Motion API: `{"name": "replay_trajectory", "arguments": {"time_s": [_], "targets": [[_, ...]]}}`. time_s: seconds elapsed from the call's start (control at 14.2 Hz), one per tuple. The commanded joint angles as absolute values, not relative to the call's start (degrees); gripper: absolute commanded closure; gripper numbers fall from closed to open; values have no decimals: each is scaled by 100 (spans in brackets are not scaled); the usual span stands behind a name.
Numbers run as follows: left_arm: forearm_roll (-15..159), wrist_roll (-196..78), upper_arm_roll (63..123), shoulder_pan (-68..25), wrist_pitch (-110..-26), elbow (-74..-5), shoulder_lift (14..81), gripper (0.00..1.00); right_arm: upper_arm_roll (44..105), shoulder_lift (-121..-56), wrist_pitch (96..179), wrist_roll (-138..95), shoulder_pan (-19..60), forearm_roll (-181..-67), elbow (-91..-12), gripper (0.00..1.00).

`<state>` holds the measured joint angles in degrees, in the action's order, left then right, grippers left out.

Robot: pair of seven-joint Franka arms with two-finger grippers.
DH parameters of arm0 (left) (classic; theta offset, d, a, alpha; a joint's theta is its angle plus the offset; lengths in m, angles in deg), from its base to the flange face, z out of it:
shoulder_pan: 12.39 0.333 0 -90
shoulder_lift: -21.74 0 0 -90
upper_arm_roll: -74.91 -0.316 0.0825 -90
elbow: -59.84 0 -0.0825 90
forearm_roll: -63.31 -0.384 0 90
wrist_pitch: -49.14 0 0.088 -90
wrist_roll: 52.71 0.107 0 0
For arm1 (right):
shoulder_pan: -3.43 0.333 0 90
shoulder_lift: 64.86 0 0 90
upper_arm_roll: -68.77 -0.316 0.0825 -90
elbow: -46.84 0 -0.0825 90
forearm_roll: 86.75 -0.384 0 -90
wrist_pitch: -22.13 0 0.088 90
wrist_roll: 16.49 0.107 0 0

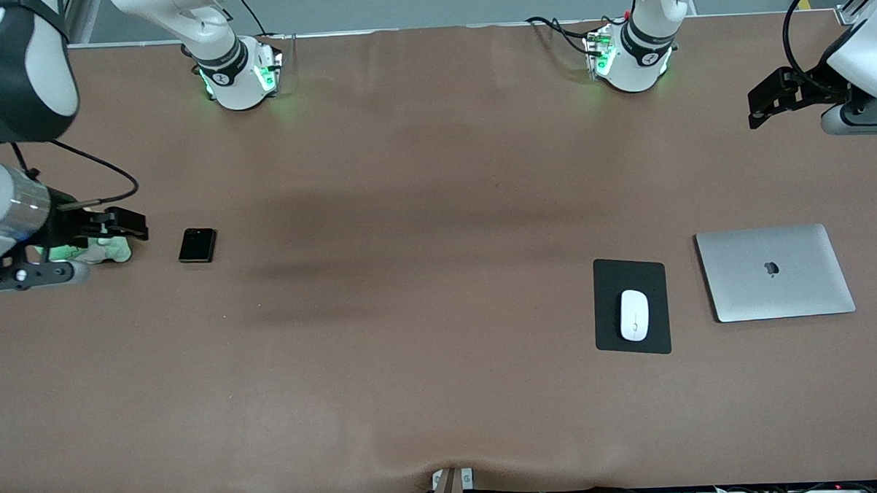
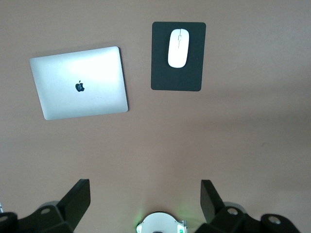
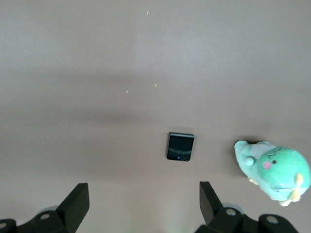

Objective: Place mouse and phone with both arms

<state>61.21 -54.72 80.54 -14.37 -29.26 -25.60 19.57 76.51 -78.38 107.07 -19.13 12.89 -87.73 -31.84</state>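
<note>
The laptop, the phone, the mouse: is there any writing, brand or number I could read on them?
No readable words or numbers anywhere.
Laptop: an apple-shaped logo on its lid, no lettering.
Phone: nothing legible.
Mouse: no markings, only a thin line.

The mouse (image 1: 633, 315) looks like smooth, glossy white plastic, lying on a matt black pad (image 1: 632, 340). The phone (image 1: 197, 245) is glossy black, and the closed laptop (image 1: 775, 272) has a brushed, satin silver metal lid. The table (image 1: 429, 393) is covered by a matt brown sheet, and the plush toy (image 3: 274, 170) is soft green cloth.
</note>
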Motion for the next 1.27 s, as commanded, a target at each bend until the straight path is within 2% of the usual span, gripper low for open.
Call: {"name": "replay_trajectory", "arguments": {"time_s": [0.0,0.35,0.56,0.99,1.2], "targets": [[6235,-5262,8018,-1389,-2943,-2726,1884,0,7659,-7980,10536,-1913,1144,-8745,-2603,0],[6209,-5367,8062,-1441,-3013,-2700,2041,0,7677,-7919,10256,-1895,1055,-8745,-2321,0],[6156,-5604,8255,-1477,-3022,-2665,2095,0,7607,-7524,9870,-1886,783,-8842,-2294,0],[6147,-5622,8386,-1494,-3031,-2647,2086,0,7659,-7014,9131,-1895,748,-8763,-2355,0],[6147,-5622,8414,-1459,-3057,-2638,2095,0,7650,-6601,9121,-1886,581,-8824,-2820,0]]}}
